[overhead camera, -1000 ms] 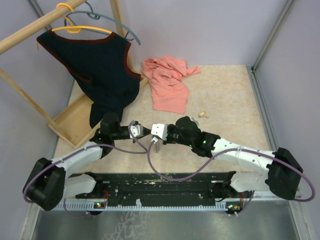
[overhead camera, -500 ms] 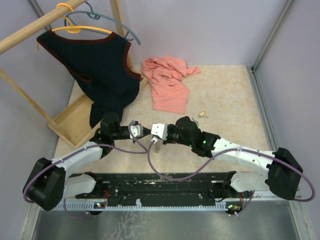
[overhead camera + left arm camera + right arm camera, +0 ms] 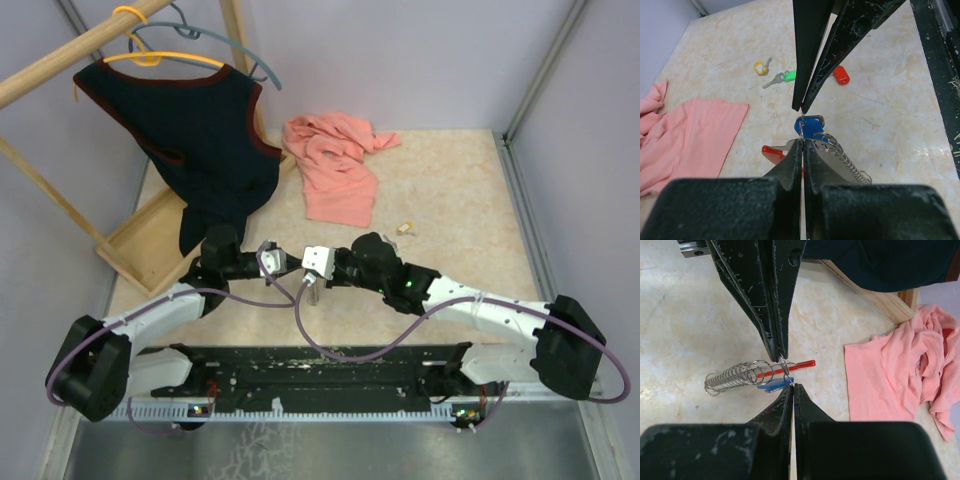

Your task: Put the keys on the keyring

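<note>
Between the wrists: left gripper [image 3: 803,145] and right gripper [image 3: 802,107] meet tip to tip, each pressed together on what seems the small wire ring [image 3: 802,129] of the blue key [image 3: 811,123].
Change: none since 1 second ago (a steady hold, so threading looks unfinished).
Keyring: the keyring [image 3: 772,152] lies under the left tips, at 6 o'clock from the blue key.
Loose keys: 3 toward 12 o'clock, the yellow key [image 3: 761,66], green key [image 3: 782,77] and red key [image 3: 841,75], well apart from the keyring.

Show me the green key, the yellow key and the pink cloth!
green key [image 3: 789,75]: left wrist view, plastic head.
yellow key [image 3: 760,68]: left wrist view, plastic head.
pink cloth [image 3: 690,135]: left wrist view, flat middle.
</note>
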Robot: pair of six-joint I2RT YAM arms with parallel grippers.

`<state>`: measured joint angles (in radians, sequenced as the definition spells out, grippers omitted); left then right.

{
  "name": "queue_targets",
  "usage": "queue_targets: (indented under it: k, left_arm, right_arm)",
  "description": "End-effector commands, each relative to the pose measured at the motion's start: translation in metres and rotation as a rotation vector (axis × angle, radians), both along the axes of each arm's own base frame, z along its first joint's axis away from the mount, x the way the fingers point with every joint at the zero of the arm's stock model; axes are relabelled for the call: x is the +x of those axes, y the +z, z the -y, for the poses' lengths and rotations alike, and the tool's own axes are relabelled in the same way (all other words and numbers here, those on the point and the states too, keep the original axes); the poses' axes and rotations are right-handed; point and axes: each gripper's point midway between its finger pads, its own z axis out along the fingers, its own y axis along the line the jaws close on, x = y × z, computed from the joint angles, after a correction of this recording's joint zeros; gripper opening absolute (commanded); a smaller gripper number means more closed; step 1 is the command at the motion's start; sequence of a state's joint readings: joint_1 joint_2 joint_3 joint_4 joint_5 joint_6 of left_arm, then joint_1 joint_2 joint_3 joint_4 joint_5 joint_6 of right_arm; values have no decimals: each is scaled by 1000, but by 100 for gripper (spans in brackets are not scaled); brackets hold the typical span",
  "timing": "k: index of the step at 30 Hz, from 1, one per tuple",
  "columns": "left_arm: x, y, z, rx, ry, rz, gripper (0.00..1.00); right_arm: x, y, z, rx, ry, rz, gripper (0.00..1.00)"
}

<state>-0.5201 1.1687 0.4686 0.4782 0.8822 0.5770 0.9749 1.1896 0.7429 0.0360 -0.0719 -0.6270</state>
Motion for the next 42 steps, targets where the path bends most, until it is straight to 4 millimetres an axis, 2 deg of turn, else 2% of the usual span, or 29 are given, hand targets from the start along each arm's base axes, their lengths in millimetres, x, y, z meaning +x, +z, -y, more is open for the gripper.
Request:
queue_targets:
  k: [1, 30, 42]
  left_arm:
    - [-2, 7, 1, -13, -16, 25, 0]
    - [0, 7, 1, -14, -7, 26, 0]
    - [-1, 7, 1, -13, -11, 27, 0]
  right_arm:
    - [5, 38, -14, 89, -1, 60, 0]
    - [-4, 38, -17, 89, 49, 51, 0]
    - [0, 35, -7, 71, 8, 60, 0]
